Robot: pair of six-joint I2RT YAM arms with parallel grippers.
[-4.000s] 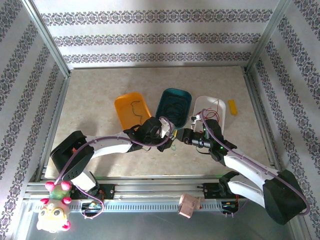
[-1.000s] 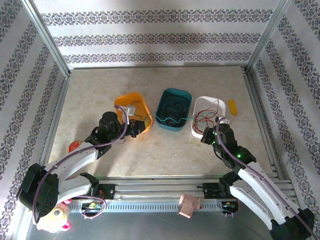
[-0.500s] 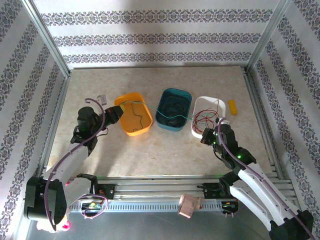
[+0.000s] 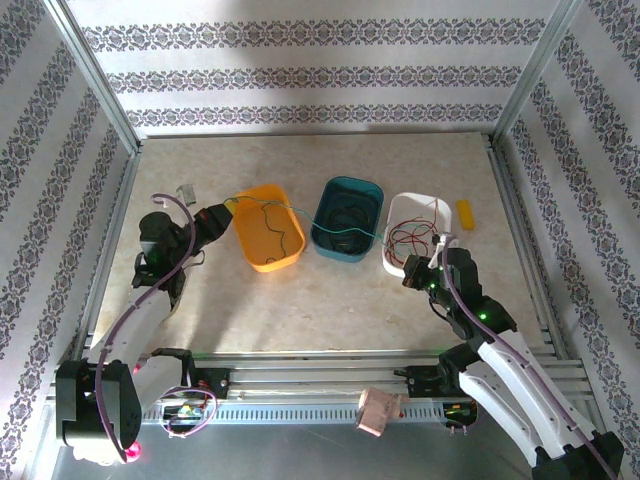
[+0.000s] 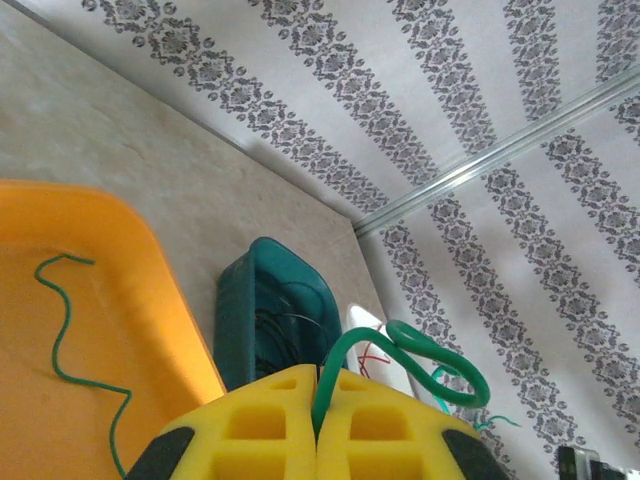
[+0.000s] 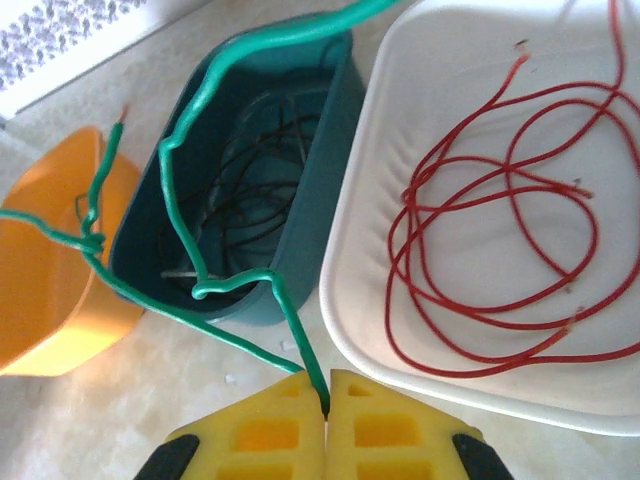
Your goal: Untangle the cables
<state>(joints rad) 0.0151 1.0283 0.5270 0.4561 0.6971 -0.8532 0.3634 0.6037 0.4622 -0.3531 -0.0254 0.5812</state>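
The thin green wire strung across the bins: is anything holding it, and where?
Yes. The left gripper pinches the thin green wire near one end, the right gripper near the other, both jaws shut.

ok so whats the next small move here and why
Probably ease the left gripper slightly leftward, away from the right gripper: both are shut on green cables that join at a twist near the right gripper, and the run across the teal bin looks taut, so a gentle pull may slip it free.
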